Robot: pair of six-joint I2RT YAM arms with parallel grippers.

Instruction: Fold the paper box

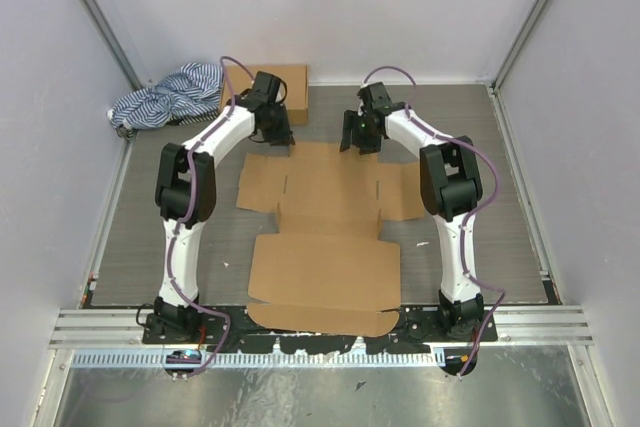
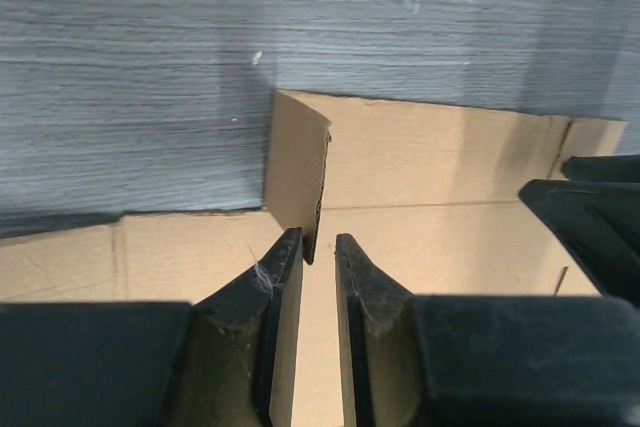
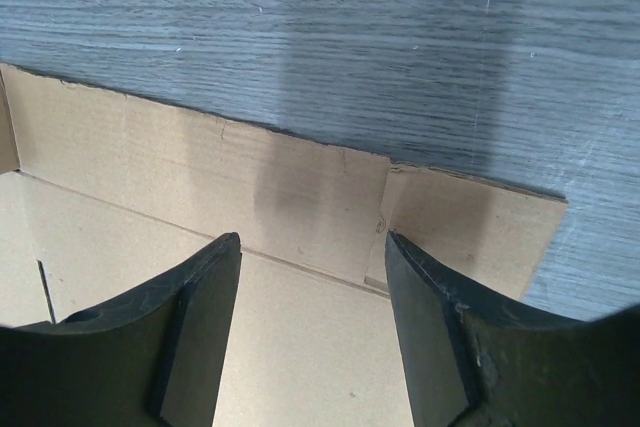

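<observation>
Paper box [image 1: 325, 237]: lying opened out flat on the middle of the bench, its rounded near flap reaching the near edge between the two arm bases and its far strip toward the far edge.
Corner flap [image 2: 297, 162]: at the far-left end of that strip, standing upright while the rest stays flat.
Left claw [image 2: 318, 239]: narrowly parted, with the upright flap's edge right at its tips. The gap looks wider than the card, so it does not seem clamped.
Right claw [image 3: 312, 237]: spread wide and empty, hanging over the far strip near its right-hand end tab.
Step in hand: judged to be raising the far strip and its end flaps.
Doing it well: close squarely on the flap, turn it along its scored crease rather than across it, and let the right claw bring its end up evenly so the strip does not twist.
Bench [image 1: 480, 247]: grey wood-grain, matt; the card may slide unless pressed down.
Far-left corner: a compact cardboard box [image 1: 290, 82] beside a striped cloth [image 1: 165, 97], both apart from the work.
Room: plain pale walls on three sides.
</observation>
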